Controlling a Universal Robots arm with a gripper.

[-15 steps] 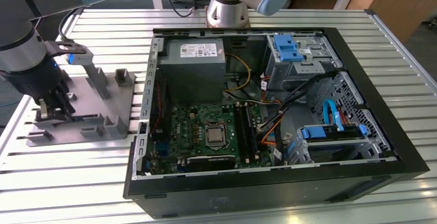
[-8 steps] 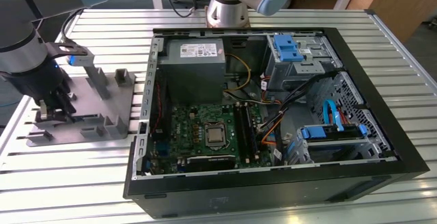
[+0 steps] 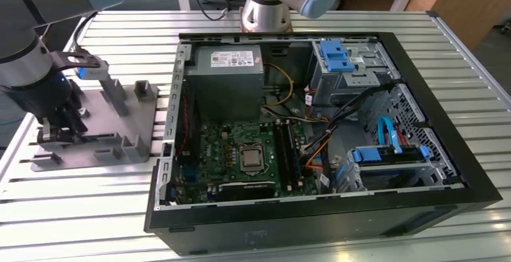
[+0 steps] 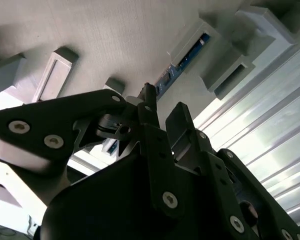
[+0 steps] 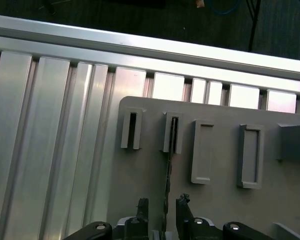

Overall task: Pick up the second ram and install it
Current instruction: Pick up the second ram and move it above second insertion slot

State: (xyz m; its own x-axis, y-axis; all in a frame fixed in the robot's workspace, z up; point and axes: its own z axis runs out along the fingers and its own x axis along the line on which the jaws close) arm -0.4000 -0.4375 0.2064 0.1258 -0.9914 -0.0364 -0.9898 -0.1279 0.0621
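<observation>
Second ram (image 5: 168, 170), a thin flat dark blue-green memory stick, stands on its edge in a small grey plastic holder (image 5: 172, 132). The holder sits on a flat grey plate (image 5: 220, 200). In the second wrist view the ram (image 4: 190, 52) shows its blue side with tiny parts on it, one end tucked in the holder.

The black metal gripper (image 5: 162, 204) is low over the plate, right at the ram. Its two fingers (image 5: 142, 206) are spread a little way, one on each side of the stick. The stick runs down the gap between them. A thin gap shows on both sides, so the fingers are not pinching it.

In the exterior view the gripper (image 3: 56, 131) is over the grey plate (image 3: 88, 109) on the ribbed silver table (image 3: 80, 202), at the exterior view's left. The open black computer case (image 3: 319, 214) with its green board (image 3: 224, 148) lies just beside the plate.
</observation>
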